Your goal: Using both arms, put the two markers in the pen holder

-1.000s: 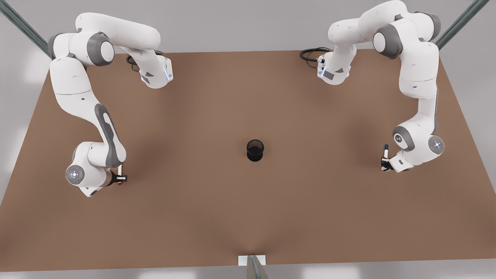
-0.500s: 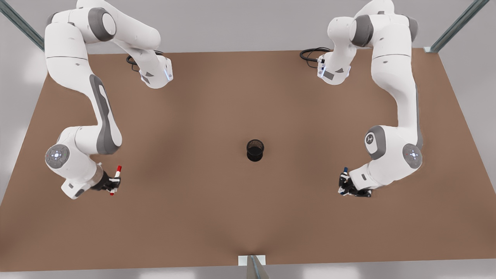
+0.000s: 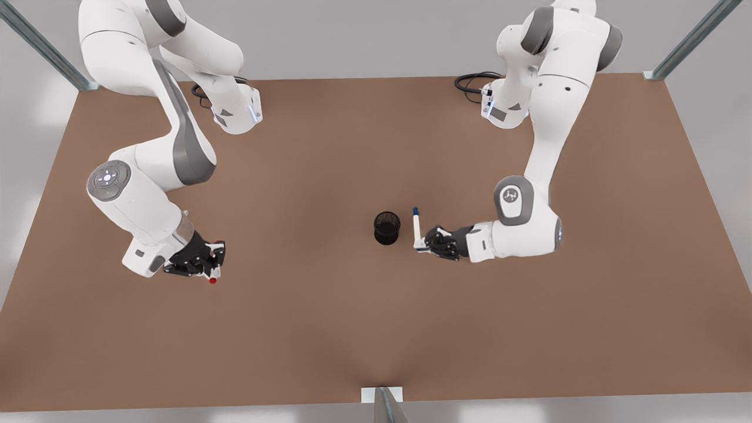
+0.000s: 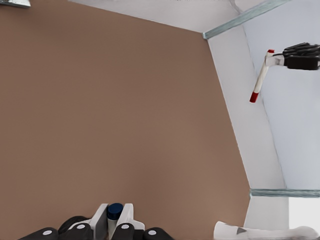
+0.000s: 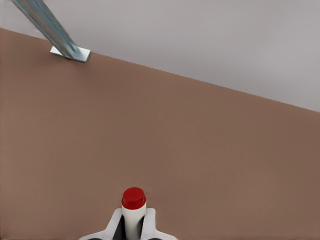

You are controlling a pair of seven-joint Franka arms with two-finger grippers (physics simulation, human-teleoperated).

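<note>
The left tool (image 3: 424, 244) grips the blue marker (image 3: 416, 228) just beside the pen holder (image 3: 387, 227) — a tilted drop could tip it; the right tool (image 3: 215, 265), far off, clamps the red marker (image 3: 213, 279).

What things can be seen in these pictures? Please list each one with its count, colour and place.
pen holder: one, black mesh, standing at the table's middle.
blue marker: one, white barrel with blue cap, held in the left hand, just to the front view's right of the pen holder.
red marker: one, white barrel with red end, held in the right hand.
table: one, brown.
cables: two, black, by the arm bases.
left hand: black, shut on the blue marker.
right hand: black, shut on the red marker, at the front view's left.
</note>
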